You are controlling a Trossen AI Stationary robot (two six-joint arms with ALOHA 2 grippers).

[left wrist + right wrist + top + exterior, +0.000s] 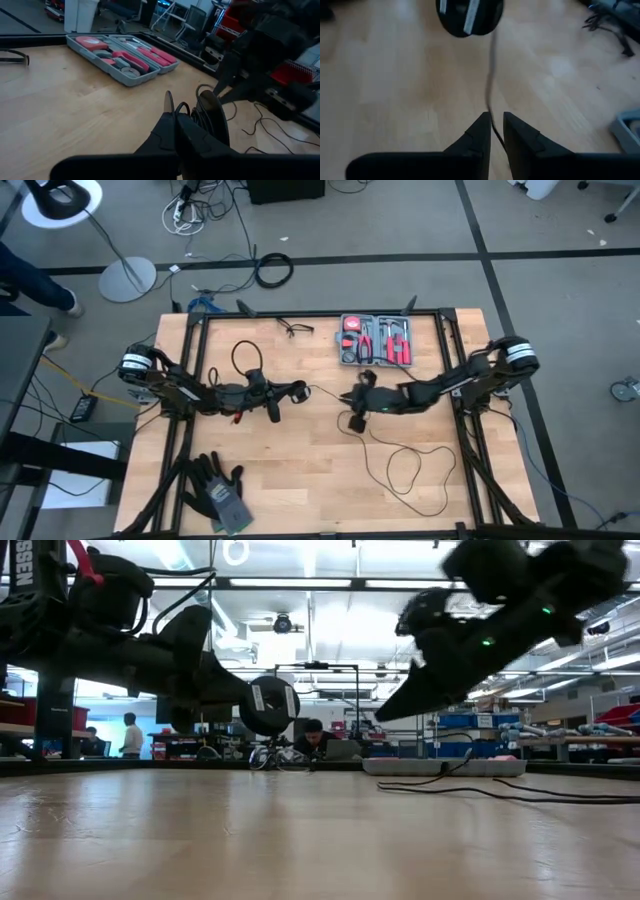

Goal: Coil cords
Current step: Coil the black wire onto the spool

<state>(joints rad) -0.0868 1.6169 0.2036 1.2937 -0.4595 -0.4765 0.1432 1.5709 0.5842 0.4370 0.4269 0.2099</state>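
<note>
Near the middle of the table (300, 480), the left gripper (298, 391) has its fingers pressed together on the puck (270, 705), and holds it up off the wood. From the puck the cord (491, 75) runs across to the right gripper (345, 397). That gripper's two fingers (479, 134) stand a little apart with the thin cord passing between them. More cord lies in loose loops (415, 470) on the table in front of the right gripper. Farther back sits a tool case (376, 340)
</note>
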